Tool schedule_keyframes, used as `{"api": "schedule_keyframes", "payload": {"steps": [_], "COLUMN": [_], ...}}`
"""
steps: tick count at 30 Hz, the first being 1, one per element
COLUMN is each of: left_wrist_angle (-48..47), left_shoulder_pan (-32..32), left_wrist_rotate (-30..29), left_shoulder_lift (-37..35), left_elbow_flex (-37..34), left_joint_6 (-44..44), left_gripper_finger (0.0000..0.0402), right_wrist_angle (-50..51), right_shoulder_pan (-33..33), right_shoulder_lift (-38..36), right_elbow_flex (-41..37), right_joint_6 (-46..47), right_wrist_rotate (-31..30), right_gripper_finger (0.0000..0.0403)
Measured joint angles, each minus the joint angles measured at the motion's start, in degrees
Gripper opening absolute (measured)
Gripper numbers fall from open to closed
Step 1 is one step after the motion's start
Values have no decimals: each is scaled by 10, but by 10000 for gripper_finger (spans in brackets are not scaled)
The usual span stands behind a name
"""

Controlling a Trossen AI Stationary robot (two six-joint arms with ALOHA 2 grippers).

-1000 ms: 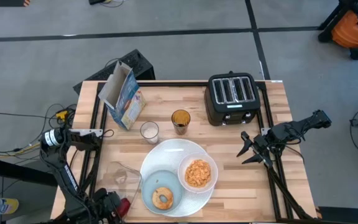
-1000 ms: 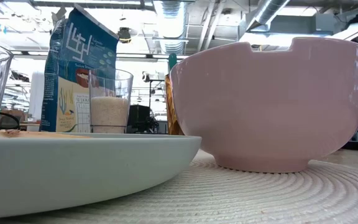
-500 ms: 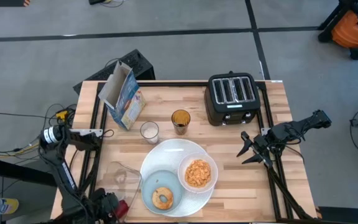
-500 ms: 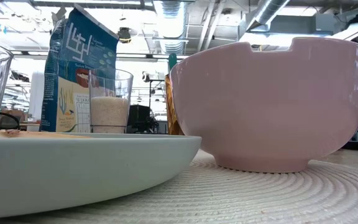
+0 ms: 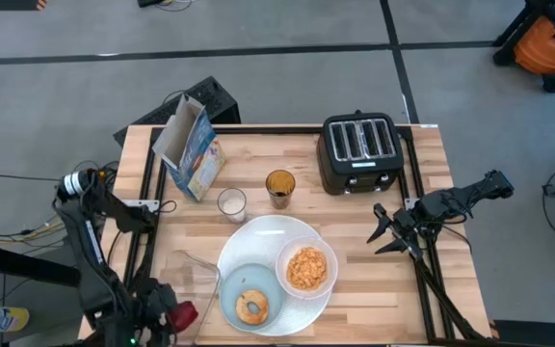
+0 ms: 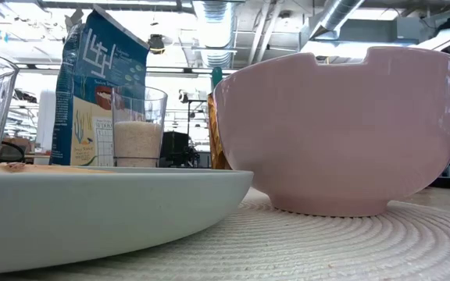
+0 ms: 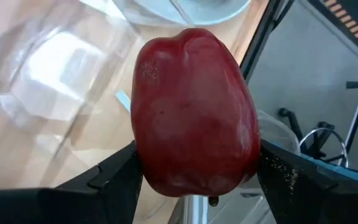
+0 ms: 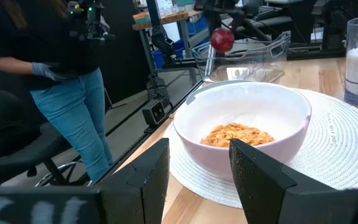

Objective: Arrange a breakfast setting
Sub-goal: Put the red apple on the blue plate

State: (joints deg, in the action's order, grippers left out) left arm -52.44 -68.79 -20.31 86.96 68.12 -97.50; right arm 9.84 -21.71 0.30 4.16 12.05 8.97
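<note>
Red apple (image 7: 194, 112) clamped between left gripper (image 5: 167, 318) jaws, lifted off tabletop (image 5: 355, 207) corner beside clear tub (image 5: 193, 272), probably bound for big white plate (image 5: 258, 239). Right gripper (image 5: 385, 231) parked aside, jaws open, empty.

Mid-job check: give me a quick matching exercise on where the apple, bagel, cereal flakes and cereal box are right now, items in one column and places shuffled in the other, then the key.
Things:
1. red apple
2. browned bagel ring
3. orange cereal flakes
4. blue cereal box

Places:
A. standing at the table's far left corner
B. in the white bowl
C. held in the left pincer, off the table's near left edge
D. on the small pale-blue plate

Pairs: 1-C, 2-D, 3-B, 4-A
</note>
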Motion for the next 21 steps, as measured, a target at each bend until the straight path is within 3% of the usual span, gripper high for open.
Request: {"api": "schedule_keyframes", "payload": {"steps": [4, 10, 14, 21], "left_wrist_angle": [-18, 14, 45, 58], "left_shoulder_pan": [0, 14, 54, 150], "left_wrist_rotate": [-22, -111, -150, -146], "left_shoulder_lift": [-43, -92, -98, -98], "left_elbow_flex": [0, 0, 0, 0], "left_joint_6": [1, 41, 115, 228], "left_gripper_finger": [262, 262, 261, 262], "right_wrist_angle": [0, 0, 0, 0], "right_shoulder_pan": [0, 0, 0, 0], "right_shoulder_lift": [0, 0, 0, 0], "right_elbow_flex": [0, 0, 0, 0], "right_joint_6": [0, 0, 0, 0], "right_wrist_rotate": [0, 0, 0, 0], "right_gripper_finger": [192, 192, 192, 192]}}
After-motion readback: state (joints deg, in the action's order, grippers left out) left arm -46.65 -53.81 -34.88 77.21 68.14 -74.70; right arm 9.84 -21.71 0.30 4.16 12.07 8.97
